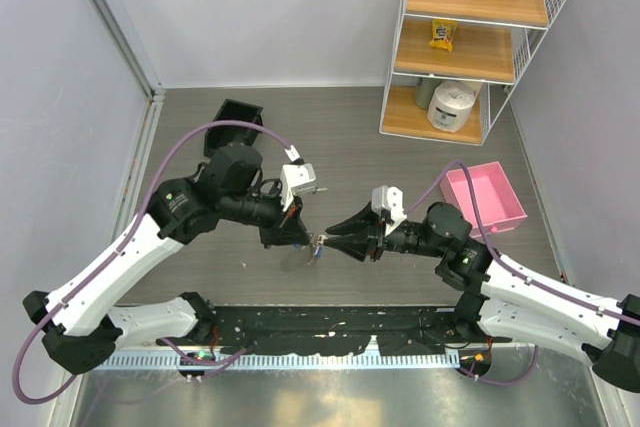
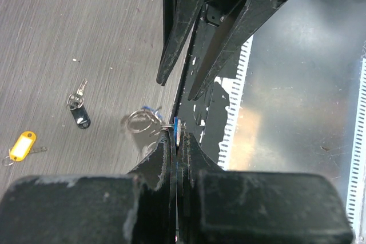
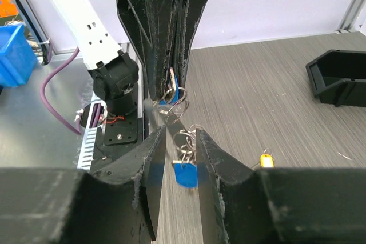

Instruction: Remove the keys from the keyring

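Observation:
The keyring (image 3: 182, 141), a bunch of silver rings, hangs above the table between my two grippers. My left gripper (image 2: 177, 134) is shut on a blue-headed key (image 2: 176, 125) at the top of the bunch, with the rings (image 2: 140, 121) sticking out to its left. My right gripper (image 3: 182, 131) is open, its jaws on either side of the lower rings and a second blue head (image 3: 184, 174). From above, both grippers (image 1: 305, 239) (image 1: 332, 243) meet tip to tip. A black-headed key (image 2: 80, 115) and a yellow-headed key (image 2: 23, 144) lie loose on the table.
A pink tray (image 1: 485, 197) sits on the table at the right. A black bin (image 1: 238, 117) stands at the back left. A wire shelf unit (image 1: 470, 37) stands at the back right. A black mat and metal strip run along the near edge (image 1: 320, 332).

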